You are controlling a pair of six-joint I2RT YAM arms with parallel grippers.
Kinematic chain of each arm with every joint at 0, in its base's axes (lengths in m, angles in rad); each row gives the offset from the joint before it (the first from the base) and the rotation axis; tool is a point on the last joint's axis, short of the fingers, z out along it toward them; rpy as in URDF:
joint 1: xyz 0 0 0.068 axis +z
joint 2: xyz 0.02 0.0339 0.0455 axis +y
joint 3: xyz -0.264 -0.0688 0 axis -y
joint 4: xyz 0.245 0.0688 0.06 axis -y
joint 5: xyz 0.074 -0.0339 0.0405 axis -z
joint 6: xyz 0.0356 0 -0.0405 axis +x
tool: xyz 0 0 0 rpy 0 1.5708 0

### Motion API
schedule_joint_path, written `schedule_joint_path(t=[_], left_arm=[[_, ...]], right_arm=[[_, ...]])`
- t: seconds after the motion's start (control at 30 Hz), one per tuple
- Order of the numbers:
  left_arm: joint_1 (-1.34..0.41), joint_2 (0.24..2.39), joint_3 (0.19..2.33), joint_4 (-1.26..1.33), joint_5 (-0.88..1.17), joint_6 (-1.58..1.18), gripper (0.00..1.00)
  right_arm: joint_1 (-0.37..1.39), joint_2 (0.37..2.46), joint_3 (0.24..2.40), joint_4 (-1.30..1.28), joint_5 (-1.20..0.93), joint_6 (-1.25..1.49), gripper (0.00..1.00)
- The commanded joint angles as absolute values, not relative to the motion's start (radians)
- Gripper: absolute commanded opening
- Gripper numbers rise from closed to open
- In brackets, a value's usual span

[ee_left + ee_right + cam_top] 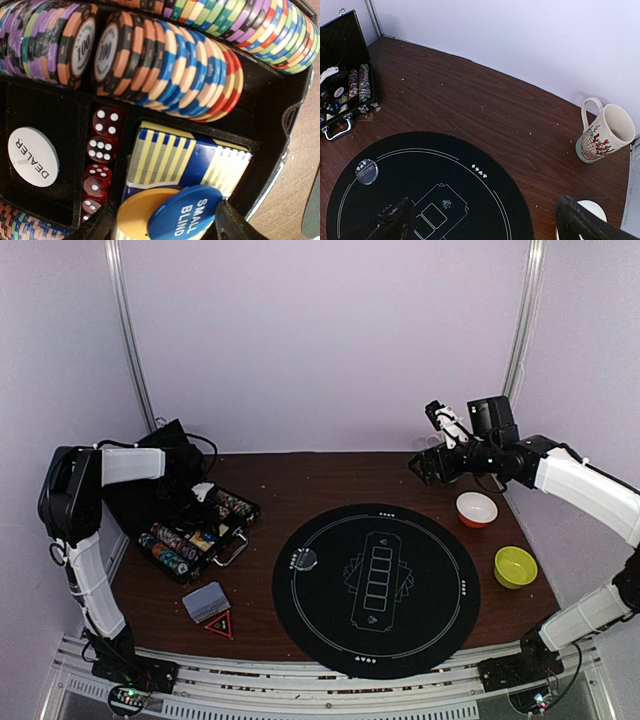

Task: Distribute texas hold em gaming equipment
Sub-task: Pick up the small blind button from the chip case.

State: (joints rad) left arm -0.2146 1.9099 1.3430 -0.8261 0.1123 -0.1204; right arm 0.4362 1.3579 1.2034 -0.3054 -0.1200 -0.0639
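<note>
My left gripper (205,508) is down inside the open black chip case (232,540). In the left wrist view it (165,229) is open, its fingers (97,225) standing either side of a blue "SMALL BLIND" button (182,215) that overlaps an orange button (135,210). Both lie on a blue-and-yellow striped card box (175,160). Rows of stripe-edged chips (165,65), red dice (100,150) and a white "DEALER" button (32,156) fill the case. A grey-blue card deck (205,600) lies on the table. A clear button (304,559) sits on the black mat (420,630). My right gripper (428,466) is open and empty, high above the mat (487,225).
An orange bowl (476,508) and a green bowl (515,566) stand right of the mat. A patterned mug (602,132) stands near the back wall. A red triangular piece (220,625) lies by the deck. The case lid (150,470) stands open behind the chips.
</note>
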Motion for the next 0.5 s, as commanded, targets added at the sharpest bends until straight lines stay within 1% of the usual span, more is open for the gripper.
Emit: schedule_joint_path(t=[0.0, 0.43, 0.47], left_arm=[[-0.199, 1.918, 1.322, -0.808, 0.082, -0.105, 0.66], [-0.149, 1.883, 1.280, -0.801, 0.107, -0.102, 0.55], [-0.148, 1.880, 1.278, -0.800, 0.110, -0.102, 0.52]], right_arm=[[0.435, 1.359, 1.201, -0.310, -0.111, -0.071, 1.00], [0.435, 1.361, 1.207, -0.313, -0.109, -0.069, 1.00], [0.436, 1.361, 1.206, -0.313, -0.108, -0.070, 1.00]])
